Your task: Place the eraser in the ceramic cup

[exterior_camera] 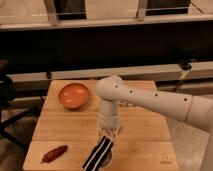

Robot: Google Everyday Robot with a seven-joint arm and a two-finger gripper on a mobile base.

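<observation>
Hovering over wooden table (145,131), end effector (98,154)

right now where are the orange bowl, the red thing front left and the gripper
orange bowl (73,95), camera view, centre of its inside
red thing (54,153), camera view, middle of its body
gripper (95,159), camera view, its striped tip, at the front edge of the table (145,150)

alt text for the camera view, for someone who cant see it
A white robot arm reaches in from the right over a wooden table, its gripper pointing down near the table's front edge. An orange bowl sits at the back left and a small reddish-brown object lies at the front left.
</observation>
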